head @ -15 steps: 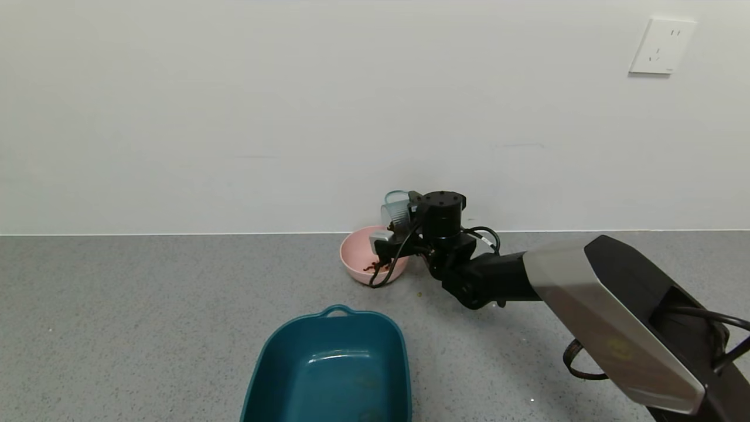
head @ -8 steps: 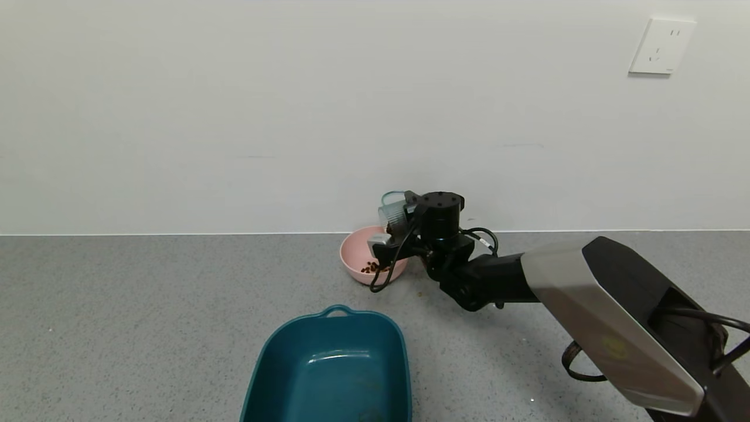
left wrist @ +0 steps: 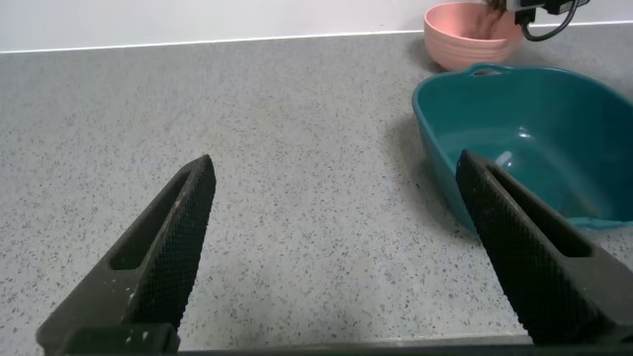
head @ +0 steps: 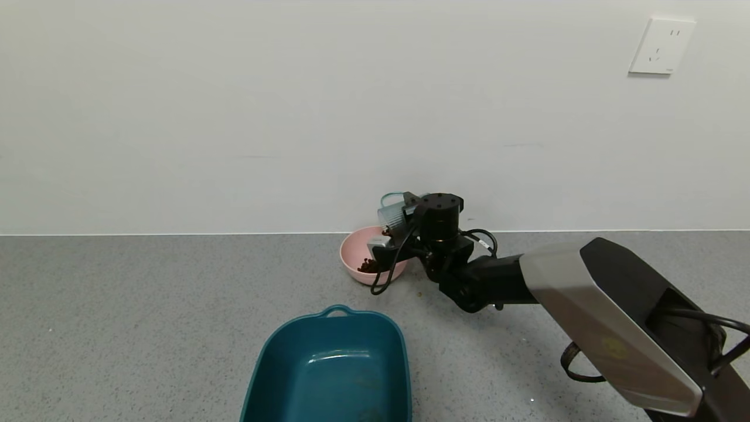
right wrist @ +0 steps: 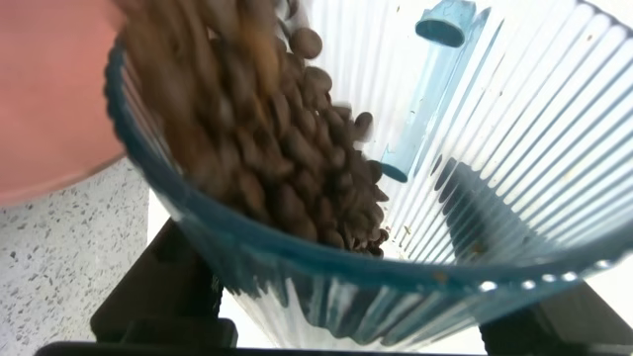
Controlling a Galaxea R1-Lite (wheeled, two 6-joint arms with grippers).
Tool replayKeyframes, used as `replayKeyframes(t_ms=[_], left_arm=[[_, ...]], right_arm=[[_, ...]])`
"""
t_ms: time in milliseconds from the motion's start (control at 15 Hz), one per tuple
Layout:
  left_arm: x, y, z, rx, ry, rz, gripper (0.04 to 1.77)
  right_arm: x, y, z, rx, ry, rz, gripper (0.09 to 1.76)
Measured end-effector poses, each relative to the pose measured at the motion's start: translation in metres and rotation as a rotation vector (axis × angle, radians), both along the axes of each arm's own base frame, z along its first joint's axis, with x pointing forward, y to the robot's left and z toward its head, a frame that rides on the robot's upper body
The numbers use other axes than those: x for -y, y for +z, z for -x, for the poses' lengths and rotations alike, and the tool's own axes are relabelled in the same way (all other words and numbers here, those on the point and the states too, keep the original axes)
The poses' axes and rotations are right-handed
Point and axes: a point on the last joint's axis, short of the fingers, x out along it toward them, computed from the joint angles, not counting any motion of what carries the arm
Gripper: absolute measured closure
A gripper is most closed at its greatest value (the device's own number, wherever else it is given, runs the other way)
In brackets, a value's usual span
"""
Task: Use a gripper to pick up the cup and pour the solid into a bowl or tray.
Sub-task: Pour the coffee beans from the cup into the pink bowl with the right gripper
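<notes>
We see the right gripper (head: 404, 218) clamped on the cup (head: 394, 214), holding it tipped over the far side of the pink bowl (head: 353, 257), its mouth turned down toward the bowl. In the right wrist view the ribbed, translucent cup (right wrist: 475, 158) fills the picture, with the gripper's dark fingers (right wrist: 163, 292) pressed against its outside wall. The brown pellets (right wrist: 267, 129) are heaped along the cup's lower wall and blurred at its lip where they spill toward the pink bowl (right wrist: 49, 99). From the head view we make out a dark clump of pellets (head: 369, 266) already lying inside the bowl, near the side closest to us.

The left gripper (left wrist: 341, 247) hangs low over the counter, well apart from the work, its two black fingers (left wrist: 168, 247) spread wide with nothing between them.

The bowl sits on a speckled grey counter (head: 146, 316), close to the white wall (head: 234, 117). A teal tray (head: 331, 369) with a handle stands nearer to us than the bowl and apart from it. One or two stray specks (head: 418, 294) lie on the counter just beside the bowl. A white wall socket (head: 662, 46) sits high on the wall to the right.
</notes>
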Motion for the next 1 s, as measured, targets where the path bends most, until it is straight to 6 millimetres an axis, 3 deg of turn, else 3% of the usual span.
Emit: replayKeyframes(t_ms=[1000], left_arm=[[0.0000,0.0000,0.0000,0.000,0.000,0.000,0.06]], right_arm=[[-0.0064,-0.0019,0.0041,0.013,0.016,0.054,0.47]])
